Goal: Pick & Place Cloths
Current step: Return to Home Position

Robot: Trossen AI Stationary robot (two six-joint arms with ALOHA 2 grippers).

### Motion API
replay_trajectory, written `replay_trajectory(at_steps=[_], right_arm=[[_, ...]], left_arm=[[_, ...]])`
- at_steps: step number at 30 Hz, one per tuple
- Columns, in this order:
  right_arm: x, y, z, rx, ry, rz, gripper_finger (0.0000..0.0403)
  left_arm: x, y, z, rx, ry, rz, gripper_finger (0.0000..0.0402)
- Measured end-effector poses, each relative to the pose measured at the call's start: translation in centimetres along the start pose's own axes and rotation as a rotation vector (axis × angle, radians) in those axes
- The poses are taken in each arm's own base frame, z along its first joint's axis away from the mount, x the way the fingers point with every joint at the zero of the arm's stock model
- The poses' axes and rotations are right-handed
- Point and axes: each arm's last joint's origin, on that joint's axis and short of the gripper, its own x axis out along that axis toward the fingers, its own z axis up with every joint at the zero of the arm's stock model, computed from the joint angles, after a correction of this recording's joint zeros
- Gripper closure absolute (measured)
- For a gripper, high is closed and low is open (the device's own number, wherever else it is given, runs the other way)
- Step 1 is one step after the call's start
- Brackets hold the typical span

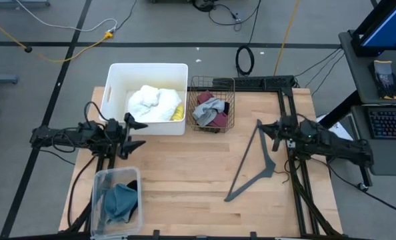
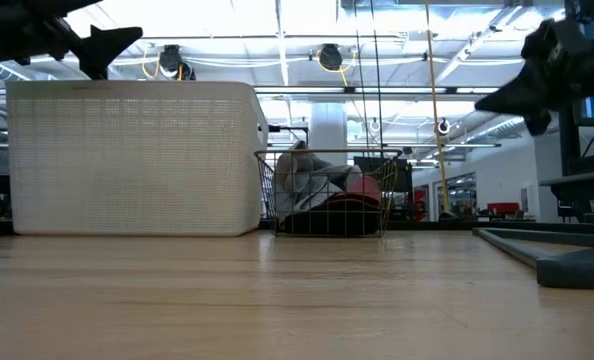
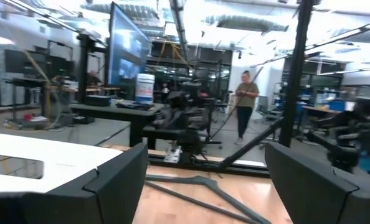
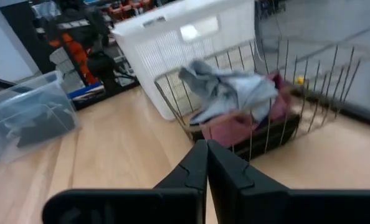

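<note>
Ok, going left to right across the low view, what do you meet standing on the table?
First the white bin → wire basket, with a grey cloth and a maroon cloth in it → dark hanger lying flat at the right edge.

No legible text or labels.

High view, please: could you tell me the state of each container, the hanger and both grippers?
White bin: holds white cloth, yellow cloth.
Wire basket: holds grey cloth, maroon cloth.
Clear box: holds teal cloth.
Hanger: lying flat on table.
Left gripper: open, empty.
Right gripper: shut, empty.
</note>
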Motion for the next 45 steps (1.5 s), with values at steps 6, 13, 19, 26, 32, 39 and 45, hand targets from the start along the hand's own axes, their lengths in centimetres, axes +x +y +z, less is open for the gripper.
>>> replay_trajectory(at_steps=[6, 13, 19, 26, 32, 39, 45], right_arm=[[1.4, -0.5, -2.3, 0.076, 0.005, -0.002, 0.0399], [1.8, -0.7, -3.2, 0.126, 0.017, -0.006, 0.0399], [1.8, -0.7, -3.2, 0.112, 0.014, -0.007, 0.0399], [1.8, -0.7, -3.2, 0.114, 0.013, -0.012, 0.0399], [1.8, -1.0, -3.0, 0.118, -0.047, -0.106, 0.0399], [1.8, -1.1, -2.8, 0.127, -0.089, -0.163, 0.0399], [1.8, -1.1, -2.8, 0.127, -0.089, -0.163, 0.0399]], left_arm=[[0.0, -0.4, 0.6, -0.009, -0.068, -0.113, 0.0080], [-0.1, -0.7, 2.7, -0.007, -0.074, -0.125, 0.0086], [0.4, -1.4, 3.6, -0.015, -0.007, -0.196, 0.0083], [2.3, -3.4, 2.2, -0.122, 0.113, -0.293, 0.0078], [3.0, -4.9, 0.2, -0.164, 0.240, -0.242, 0.0077], [2.0, -4.3, -1.9, -0.149, 0.223, -0.106, 0.0077], [0.7, -3.1, -3.6, -0.175, 0.146, -0.070, 0.0078]])
